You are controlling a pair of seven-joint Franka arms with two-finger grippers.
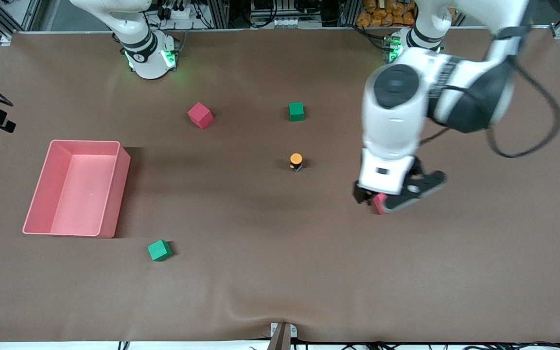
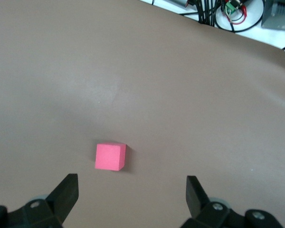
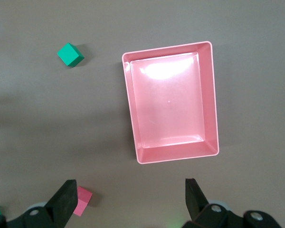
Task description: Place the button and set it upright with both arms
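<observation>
Button [image 1: 296,161] stands upright, orange cap on black body; left pincer [image 2: 132,192] and right pincer [image 3: 131,197] released.

**Non-task items on table**

Brown table mat [image 1: 260,272]. Open pink rectangular plastic bin [image 1: 37,194] at right arm's end. Green foam cube [image 1: 159,250] just beside the bin's corner, nearer the front camera. Red foam cube [image 1: 200,115] and second green foam cube [image 1: 296,111] farther back, well apart. Another red foam cube [image 2: 110,156] toward left arm's end.
</observation>
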